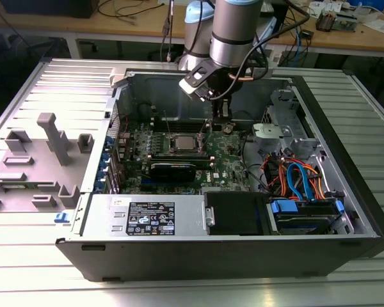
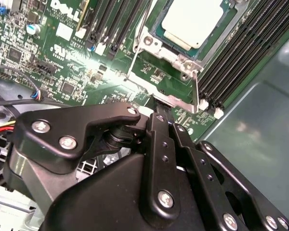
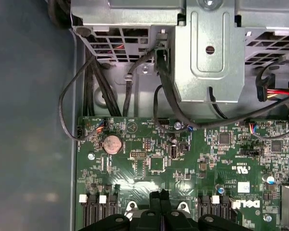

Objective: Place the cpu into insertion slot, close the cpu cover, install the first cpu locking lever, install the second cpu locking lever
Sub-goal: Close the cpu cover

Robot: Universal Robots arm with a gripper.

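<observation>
We find the cpu (image 2: 195, 19) seated in the insertion slot (image 2: 158, 30) on the green motherboard (image 3: 207, 163). The cpu cover (image 2: 176, 55) stands open beside it. The gripper (image 2: 163, 114) stands at the cover's edge, its fingers pressed together and gripping nothing. We cannot tell whether they touch the cover.

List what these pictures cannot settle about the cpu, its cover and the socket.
- The cpu: in the second wrist view the picture's edge cuts it off, so full seating is unclear.
- The cpu cover: its nearest corner is hidden by the gripper there; contact with the gripper is unclear.
- The insertion slot: in the exterior view too small to judge any detail.
- The board under the gripper in the first wrist view: hidden by it.
</observation>
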